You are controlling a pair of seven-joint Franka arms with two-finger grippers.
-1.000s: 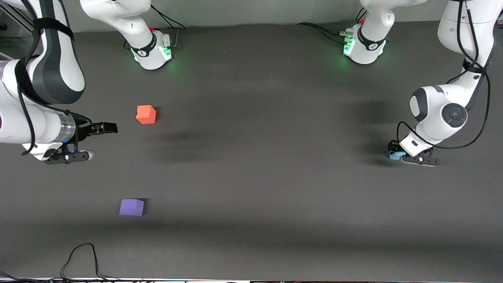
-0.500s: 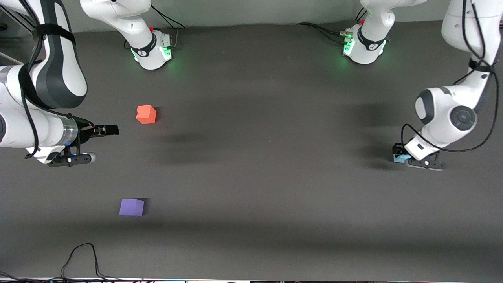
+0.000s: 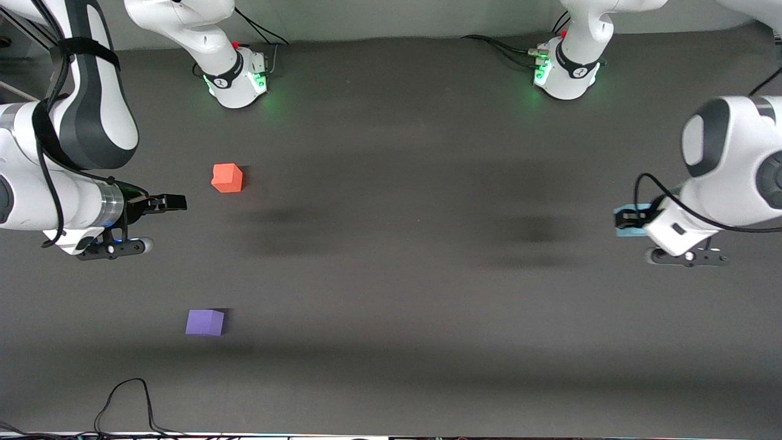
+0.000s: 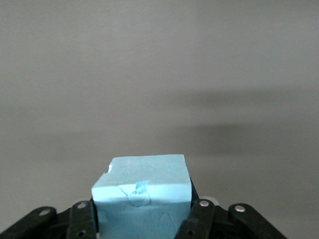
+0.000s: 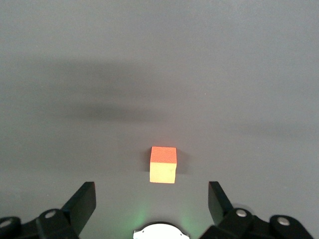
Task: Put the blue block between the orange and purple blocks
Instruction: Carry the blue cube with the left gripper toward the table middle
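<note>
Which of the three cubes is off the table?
The blue block, clamped in the left gripper; the orange block and purple block rest on the table.

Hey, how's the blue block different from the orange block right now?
The blue block is sky blue and clamped in the shut left gripper, up off the table; the orange block is orange-red and rests free on the table, near the open right gripper. Both are small matte cubes.

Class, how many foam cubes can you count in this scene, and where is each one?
3. The blue block is held in the left claw, off the table. The orange block and purple block sit toward the right arm's end, purple nearer the camera.
</note>
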